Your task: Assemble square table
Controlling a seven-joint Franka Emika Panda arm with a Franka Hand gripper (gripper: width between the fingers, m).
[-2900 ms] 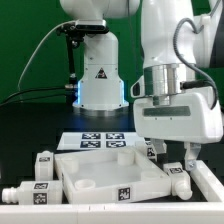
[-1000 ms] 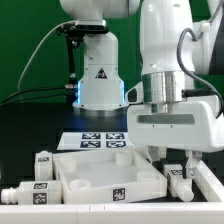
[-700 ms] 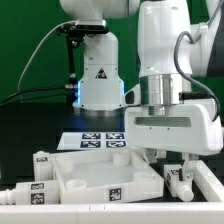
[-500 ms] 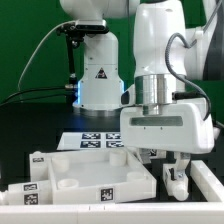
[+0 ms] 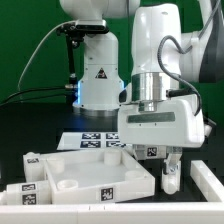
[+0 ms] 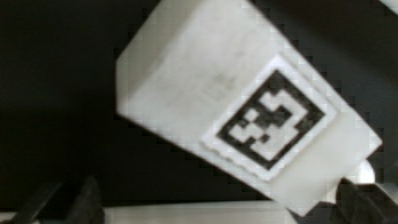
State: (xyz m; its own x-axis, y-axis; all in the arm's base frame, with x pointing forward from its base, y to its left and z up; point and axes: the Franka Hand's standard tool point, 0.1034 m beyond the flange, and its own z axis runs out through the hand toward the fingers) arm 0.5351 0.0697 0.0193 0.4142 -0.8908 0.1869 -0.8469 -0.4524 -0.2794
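Observation:
The square table's top (image 5: 95, 168) is a white slab with a raised rim and round corner sockets, lying low in the exterior view. My gripper (image 5: 157, 157) hangs by its far right corner, jaws wide apart, with the tagged end of a white leg between them. In the wrist view the leg's tagged end (image 6: 196, 80) fills the picture, and my gripper (image 6: 214, 197) straddles it. One finger (image 6: 71, 200) stands clear of it; the other touches its corner. That leg (image 5: 170, 180) lies just right of the slab. Two more legs (image 5: 27, 166) (image 5: 20, 192) lie at its left.
The marker board (image 5: 95, 140) lies just behind the slab. The arm's white base (image 5: 98, 75) stands behind that, with cables on the exterior view's left. A white rail (image 5: 205, 185) runs along the front and the right side of the work area.
My gripper has moved toward the exterior view's left and dropped a little. The slab has slid left with it and turned slightly, pushing the left legs along.

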